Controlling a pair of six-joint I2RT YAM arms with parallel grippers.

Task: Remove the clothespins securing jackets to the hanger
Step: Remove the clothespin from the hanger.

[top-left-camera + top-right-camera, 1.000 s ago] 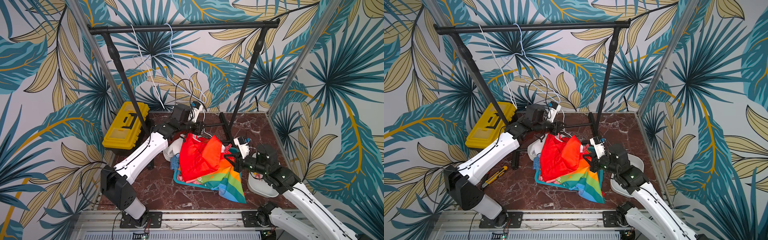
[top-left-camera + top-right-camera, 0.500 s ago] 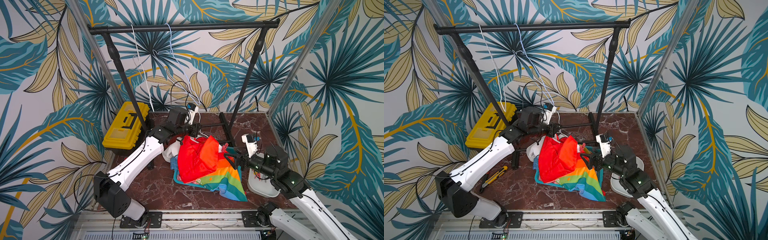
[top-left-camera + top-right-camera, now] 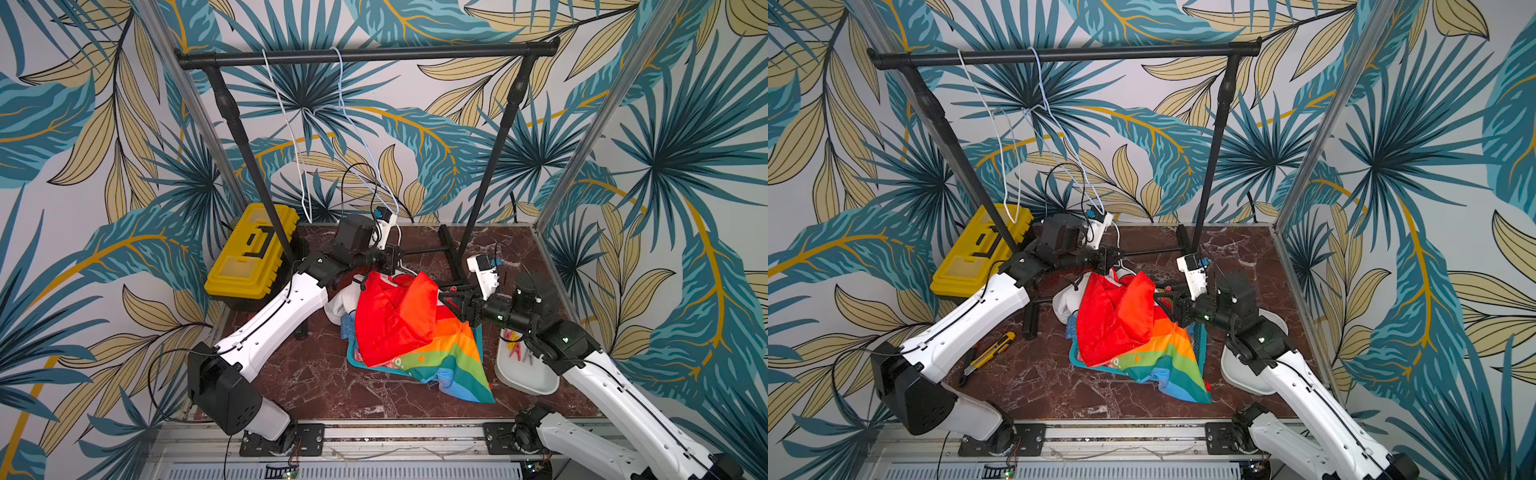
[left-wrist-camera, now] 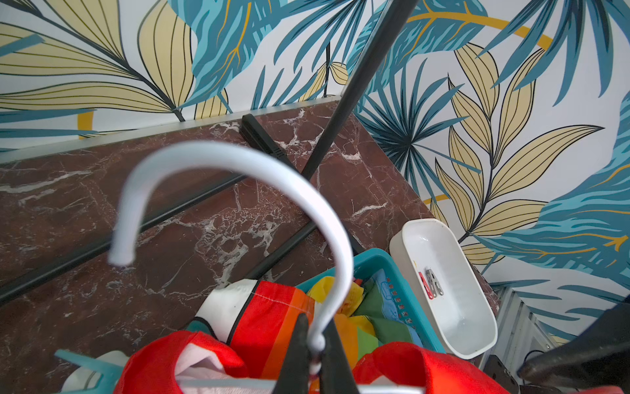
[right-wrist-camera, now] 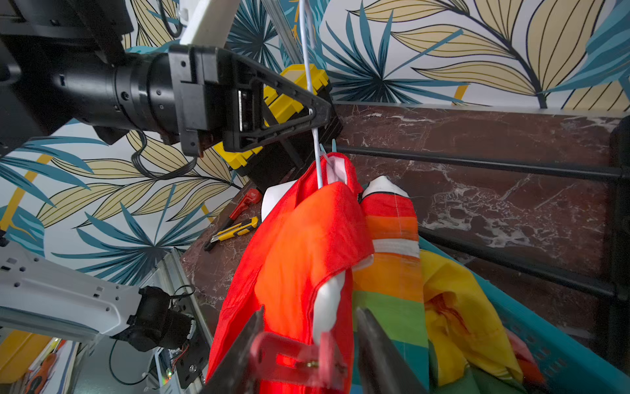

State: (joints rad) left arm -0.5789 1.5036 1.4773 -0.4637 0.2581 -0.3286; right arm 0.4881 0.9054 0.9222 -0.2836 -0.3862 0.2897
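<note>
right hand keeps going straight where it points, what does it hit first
the red clothespin, sitting inside the right hand; just behind it, probably, the red-hooded jacket it's clipped to

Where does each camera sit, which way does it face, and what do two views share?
Top views: high at the front, looking down toward the back wall; both arms, left gripper and right gripper show.
Left wrist: on the left arm, looking past its shut fingers and the hanger hook toward the white tray.
Right wrist: on the right arm, looking between its jaws, around a red clothespin, toward the left gripper.
Shared: both wrist views show the red-hooded jacket.
</note>
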